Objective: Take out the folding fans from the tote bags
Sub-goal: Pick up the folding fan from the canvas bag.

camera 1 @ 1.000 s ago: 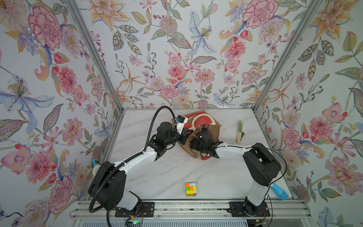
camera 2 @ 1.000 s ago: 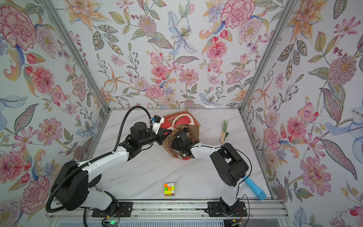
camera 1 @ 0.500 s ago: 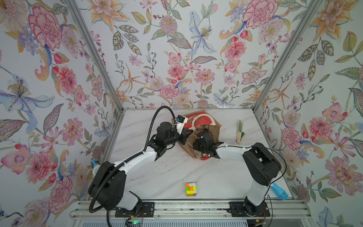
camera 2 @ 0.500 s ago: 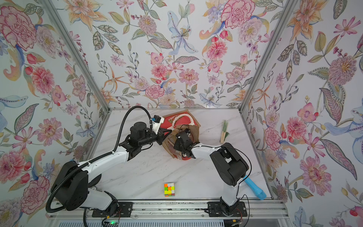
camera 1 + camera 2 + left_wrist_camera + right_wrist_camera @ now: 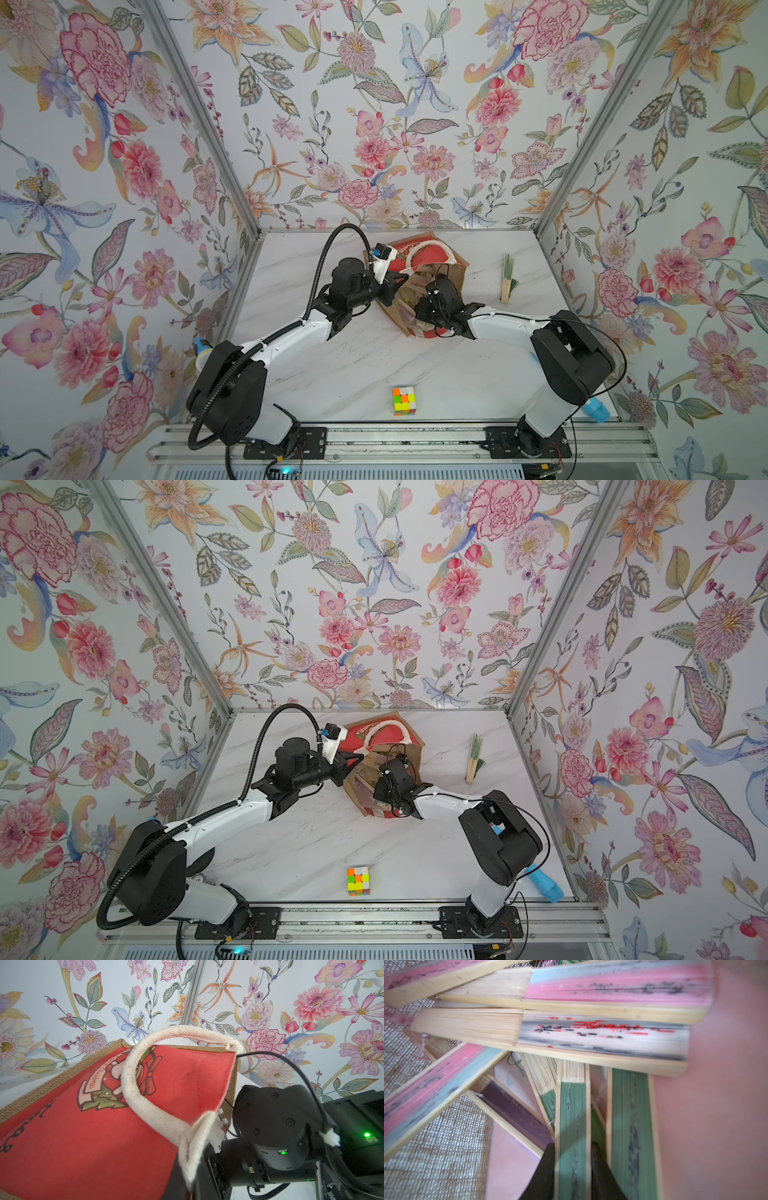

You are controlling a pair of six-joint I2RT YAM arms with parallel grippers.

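Floral wallpaper on three sides, white marble table (image 5: 353, 365) below, and the tote bag (image 5: 432, 262) lies on its side near the back, red panel up.

My left gripper (image 5: 397, 277) is clenched on the bag's white handle (image 5: 145, 1105), which lifts the upper wall and holds the mouth open. My right arm reaches into that mouth.

Inside, the folding fans (image 5: 591, 1036) lie heaped and crossed. The wrist picture is smeared, but the right gripper (image 5: 572, 1153) straddles one green fan (image 5: 572, 1115), a finger against each bamboo guard. I read that as a grasp.

That fan's long axis runs straight ahead, in line with the gripper. Its green pleats are at the fingers. Its bare bamboo ribs point deeper into the bag and tuck under a pale fan lying crosswise.

So I want to draw back along that axis, low and straight, so the ribs slide out from under the crossing fans. Lifting first would lever the pile. The left should hold the handle up, or the wall sags onto my wrist.

One fan on the table (image 5: 508, 278) is already out. It lies well apart from the bag, long axis front to back, green tassel at the near end. A colour cube (image 5: 404, 401) sits by the front edge, clear of the work.
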